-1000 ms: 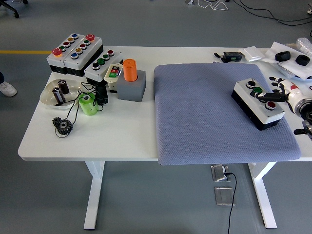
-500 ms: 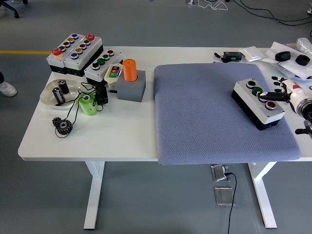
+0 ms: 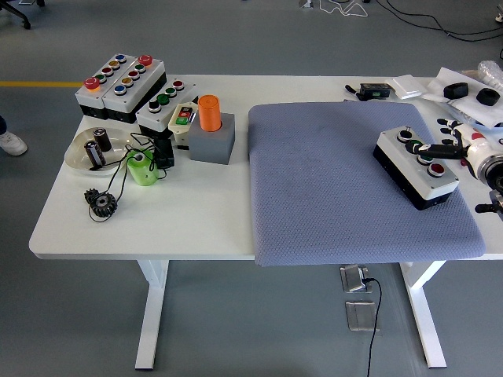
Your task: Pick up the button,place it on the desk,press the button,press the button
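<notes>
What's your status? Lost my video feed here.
Right hand over button box, one finger extended above the green button. Left hand out of view. Box sits on grey mat. Nothing blocking.

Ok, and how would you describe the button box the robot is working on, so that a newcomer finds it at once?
Look at the large grey-blue fabric mat covering the right half of the white table. Near the mat's right edge lies a white four-button box with black sides, the robot's right hand reaching over it. It is the only button box on the mat; the others are grouped at the table's far left corner.
</notes>
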You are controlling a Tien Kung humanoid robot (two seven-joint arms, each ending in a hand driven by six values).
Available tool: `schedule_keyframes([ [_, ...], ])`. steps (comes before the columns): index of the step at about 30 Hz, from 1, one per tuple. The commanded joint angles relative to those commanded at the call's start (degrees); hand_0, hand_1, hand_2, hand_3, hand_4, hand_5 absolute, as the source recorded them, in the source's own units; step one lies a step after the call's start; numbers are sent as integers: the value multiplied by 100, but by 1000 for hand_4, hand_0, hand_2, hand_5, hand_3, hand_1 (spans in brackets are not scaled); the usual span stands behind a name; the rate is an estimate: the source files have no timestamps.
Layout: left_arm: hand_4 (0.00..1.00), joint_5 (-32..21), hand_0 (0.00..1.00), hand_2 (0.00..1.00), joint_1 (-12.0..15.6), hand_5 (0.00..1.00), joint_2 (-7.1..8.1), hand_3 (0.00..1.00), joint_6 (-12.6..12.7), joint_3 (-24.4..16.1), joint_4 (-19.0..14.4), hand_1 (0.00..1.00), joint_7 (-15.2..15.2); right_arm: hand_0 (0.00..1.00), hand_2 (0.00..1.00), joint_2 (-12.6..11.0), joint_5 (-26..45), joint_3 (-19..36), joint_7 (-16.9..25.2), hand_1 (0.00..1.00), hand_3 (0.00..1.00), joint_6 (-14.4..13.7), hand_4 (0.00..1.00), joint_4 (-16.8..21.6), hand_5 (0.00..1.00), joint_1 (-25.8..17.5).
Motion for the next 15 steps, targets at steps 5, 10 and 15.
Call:
schedule_keyframes([
  [5,332,1,658,724,6,959,0,520,-1,4,0,705,3,997,998,-10,34,1,16,945,998,-11,893,10,296,-5],
  [10,332,-5,658,724,8,960,1,520,-5,18,0,705,3,998,998,-21,53,-2,37,945,998,-11,893,3,297,-14],
  [15,331,-13,658,724,4,959,2,520,-4,16,0,706,1,996,998,89,-102,-77,-27,945,998,19,895,-106,291,31],
])
